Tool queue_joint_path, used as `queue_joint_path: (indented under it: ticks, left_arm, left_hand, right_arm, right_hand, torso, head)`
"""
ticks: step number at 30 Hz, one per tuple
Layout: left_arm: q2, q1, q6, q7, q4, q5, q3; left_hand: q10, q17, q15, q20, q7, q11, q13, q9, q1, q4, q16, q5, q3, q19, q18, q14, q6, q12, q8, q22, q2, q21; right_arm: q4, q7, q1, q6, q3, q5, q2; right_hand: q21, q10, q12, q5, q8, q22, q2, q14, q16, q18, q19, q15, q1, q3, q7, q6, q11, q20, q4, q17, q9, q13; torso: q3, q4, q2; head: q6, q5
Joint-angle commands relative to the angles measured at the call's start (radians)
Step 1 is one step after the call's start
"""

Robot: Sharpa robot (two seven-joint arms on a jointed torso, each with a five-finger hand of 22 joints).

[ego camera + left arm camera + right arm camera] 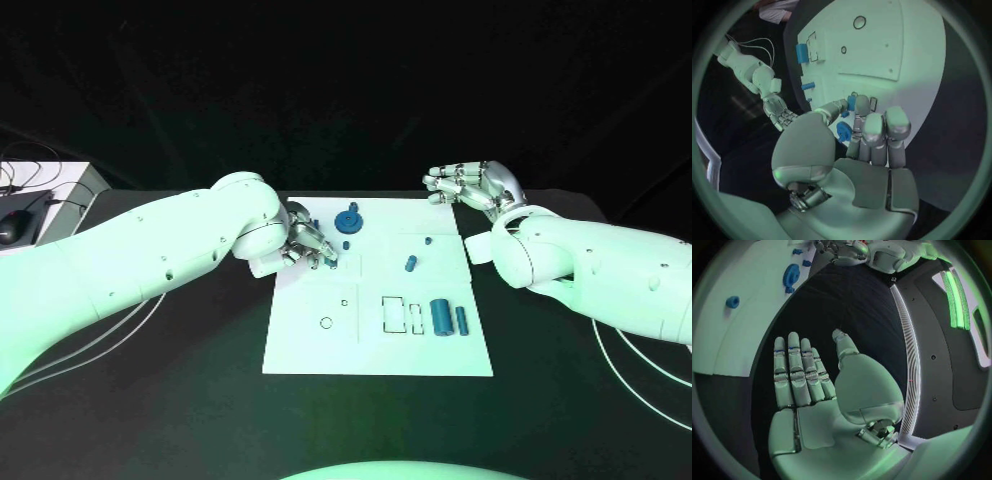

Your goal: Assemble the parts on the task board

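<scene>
The black counter [173, 400] carries the white task board [378, 350] in its middle. The board is a flat plate with printed outlines and small holes on it.

The left hand [306, 243] is over the far left corner of the board, with its fingers bent down toward the plate. In the left wrist view the fingers [873, 131] are close together and the thumb reaches toward a small blue part [844, 131] that lies just under the fingertips. I cannot tell from the pictures if the hand really pinches this part or only touches it.

The right hand [470, 184] is above the counter, just beyond the far right corner of the board, and it holds nothing. In the right wrist view its fingers [792, 370] are straight and lie side by side, with the thumb apart from them.

A round blue part with a knob [348, 221] stands near the far edge of the board, just beside the left hand. Two blue cylinders [450, 318] lie side by side in the near right part of the board, next to a rectangular outline. A smaller blue peg [410, 263] lies near the middle, and a very small blue piece [428, 240] lies a little farther from the robot.
</scene>
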Motion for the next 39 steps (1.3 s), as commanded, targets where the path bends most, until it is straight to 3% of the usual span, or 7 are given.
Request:
queue_joint_path:
  ticks: [1, 39]
  left_arm:
    - [-0.001, 0.0, 0.004, -0.001, 0.003, -0.017, 0.0]
    - [-0.005, -0.002, 0.024, 0.013, 0.019, -0.022, 0.0]
  left_hand:
    - [0.009, 0.002, -0.003, -0.004, 0.001, 0.0, -0.001, 0.151, 0.008, -0.13, -0.002, 0.008, 0.136, 0.0, -0.017, 0.004, 0.009, -0.007, 0.004, 0.001, 0.004, 0.003]
    - [0.02, 0.01, -0.004, -0.007, 0.001, -0.002, -0.008, 0.154, 0.019, -0.129, 0.0, 0.016, 0.141, 0.003, -0.02, 0.005, 0.021, -0.011, -0.005, 0.008, -0.008, 0.008]
  right_arm:
    - [0.001, 0.008, 0.0, 0.014, 0.0, -0.003, -0.001]
    - [-0.001, 0.008, 0.0, 0.015, 0.0, -0.003, 0.0]
  right_hand:
    - [0.002, -0.006, -0.005, 0.006, -0.005, -0.001, 0.0, -0.005, -0.004, -0.014, -0.009, 0.0, -0.006, 0.006, -0.001, -0.006, 0.002, 0.0, 0.002, -0.001, -0.001, -0.001]
    - [0.002, -0.006, -0.005, 0.006, -0.005, -0.001, 0.0, -0.005, -0.004, -0.014, -0.009, 0.0, -0.006, 0.006, -0.001, -0.006, 0.002, 0.0, 0.002, -0.001, -0.001, -0.001]
  torso:
    - [0.0, 0.0001, 0.0]
    - [0.001, -0.0009, 0.001]
  head:
    - [0.0, -0.001]
    - [-0.001, 0.002]
